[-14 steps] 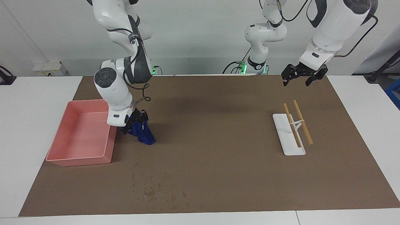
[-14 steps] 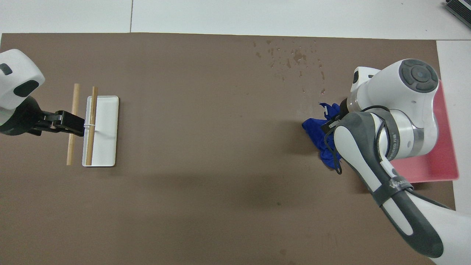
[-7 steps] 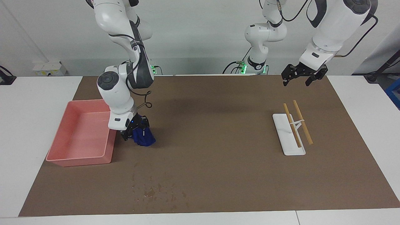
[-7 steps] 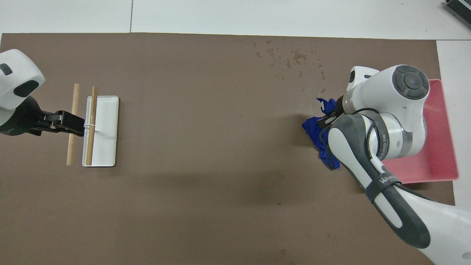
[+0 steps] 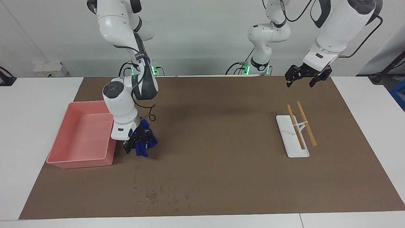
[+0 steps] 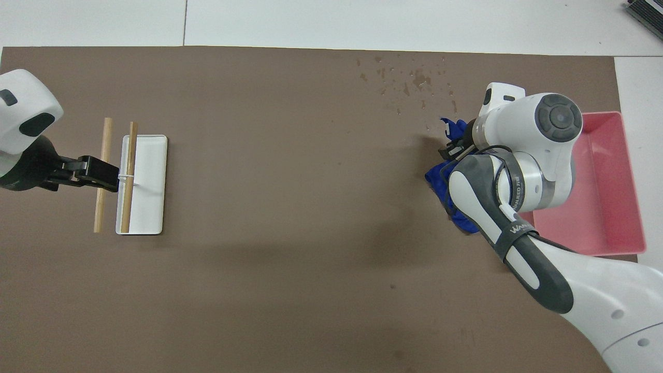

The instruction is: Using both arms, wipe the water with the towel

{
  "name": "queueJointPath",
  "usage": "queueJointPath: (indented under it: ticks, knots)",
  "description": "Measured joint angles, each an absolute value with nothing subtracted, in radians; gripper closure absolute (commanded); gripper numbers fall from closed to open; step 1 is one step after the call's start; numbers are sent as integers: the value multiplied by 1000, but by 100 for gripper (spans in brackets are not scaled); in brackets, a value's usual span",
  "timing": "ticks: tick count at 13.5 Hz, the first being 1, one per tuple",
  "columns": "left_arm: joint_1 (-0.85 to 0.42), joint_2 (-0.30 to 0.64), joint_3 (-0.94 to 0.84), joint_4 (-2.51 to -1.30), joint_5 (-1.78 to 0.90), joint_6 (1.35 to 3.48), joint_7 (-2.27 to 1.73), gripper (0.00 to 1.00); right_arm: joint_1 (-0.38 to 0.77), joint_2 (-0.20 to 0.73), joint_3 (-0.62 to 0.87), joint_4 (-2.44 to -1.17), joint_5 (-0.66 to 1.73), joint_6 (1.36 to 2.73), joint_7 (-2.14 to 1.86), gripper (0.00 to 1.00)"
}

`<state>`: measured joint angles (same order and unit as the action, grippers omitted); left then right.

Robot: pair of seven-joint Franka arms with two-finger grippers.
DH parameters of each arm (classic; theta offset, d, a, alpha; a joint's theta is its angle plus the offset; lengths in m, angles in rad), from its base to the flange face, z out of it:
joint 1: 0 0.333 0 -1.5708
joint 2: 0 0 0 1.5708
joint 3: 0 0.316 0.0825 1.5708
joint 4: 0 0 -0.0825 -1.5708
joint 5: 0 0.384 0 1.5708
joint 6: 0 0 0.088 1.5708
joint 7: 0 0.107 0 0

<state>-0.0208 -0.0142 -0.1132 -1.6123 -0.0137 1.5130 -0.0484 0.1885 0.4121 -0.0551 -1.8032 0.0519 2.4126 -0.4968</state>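
Deep navy-blue towel (image 5: 144, 141) (image 6: 449, 176), bunched into wrinkly folds, down on the brown mat (image 5: 221, 171) (image 6: 259, 259) toward the right arm's end of the bench, just beside the pink tray (image 5: 68, 163) (image 6: 616, 207). Pinched in the right gripper (image 5: 136, 146) (image 6: 451, 150), black fingers closed into the cloth, part of it trailing toward the robots under the wrist. Gripper low over the mat, at the tray's corner farthest from the robots.

Water (image 5: 158, 193) (image 6: 414, 85) scattered as small shiny dark spots and droplets near the bench edge farthest from the robots, each far smaller than the cloth. Towel apart from the main patch, nearer to the robots than it; in the overhead view the closest stray drops lie just beside the cloth's edge. Touching or not: cannot tell.

Left gripper (image 5: 303, 80) (image 6: 98, 173) waiting in the air toward the left arm's end of the bench, fingers spread apart, holding nothing. Over the mat near the edge closest to the robots in the facing view; seen from above, over a white tray (image 5: 289, 148) (image 6: 150, 207) and two wooden sticks (image 5: 302, 125) (image 6: 116, 176). One stick propped across the white tray, the other beside it with its end on the mat.
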Motion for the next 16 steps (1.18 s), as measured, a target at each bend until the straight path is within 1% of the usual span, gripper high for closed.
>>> queueJointPath:
  ticks: [4, 8, 11, 13, 16]
  knots:
    - [-21, -14, -113, -1612, -14, 1513, -48, 0, 164, 527, -59, -1637, -23, 2404, -499, 100]
    - [-21, -14, -113, -1612, -14, 1513, -48, 0, 138, 588, -57, -1485, -44, 2316, -503, 100]
    - [-21, -14, -113, -1612, -14, 1513, -48, 0, 148, 611, -48, -1493, -42, 2372, -498, 100]
    - [-21, -14, -113, -1612, -14, 1513, -48, 0, 155, 630, -47, -1545, -9, 2429, -464, 100]
    - [-21, -14, -113, -1612, -14, 1513, -48, 0, 156, 626, -46, -1635, 46, 2494, -458, 100]
